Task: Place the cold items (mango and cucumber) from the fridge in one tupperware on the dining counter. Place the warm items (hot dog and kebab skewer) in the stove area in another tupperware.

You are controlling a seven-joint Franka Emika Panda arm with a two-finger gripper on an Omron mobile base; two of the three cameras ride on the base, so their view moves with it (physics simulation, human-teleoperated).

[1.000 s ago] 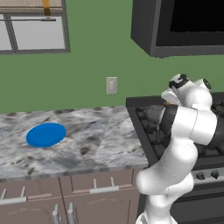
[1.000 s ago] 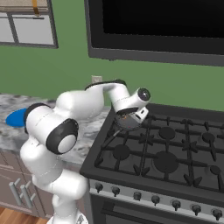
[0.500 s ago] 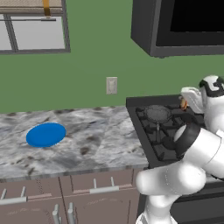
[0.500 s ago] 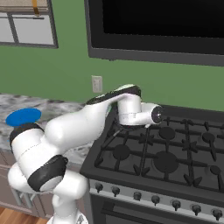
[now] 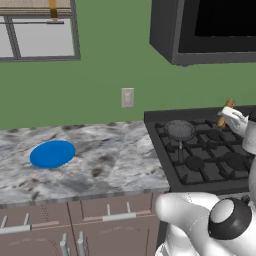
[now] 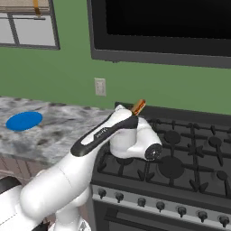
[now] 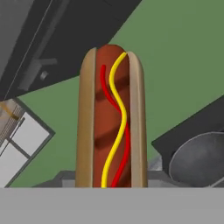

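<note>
A: What is the pincer (image 5: pixel 231 113) doing?

B: It is clamping the hot dog (image 7: pixel 110 118). In the hand view the bun is running straight out from between the finger tips, sausage side facing the camera, with a red and a yellow squiggle along it.

A: And where is that happening?

B: Above the stove area (image 5: pixel 200 155). In the left base view the hot dog (image 5: pixel 225 113) is sticking up tilted out of the pincer, over the back burners. In the right base view one end of the hot dog (image 6: pixel 138 107) is poking up behind the arm's forearm.

A: Anything lying near it?

B: A grey pan (image 5: pixel 180 130) is sitting on a back burner, to the pincer's left in the left base view. Well beyond that, a blue plate (image 5: pixel 52 153) is lying on the marbled counter (image 5: pixel 100 165).
</note>
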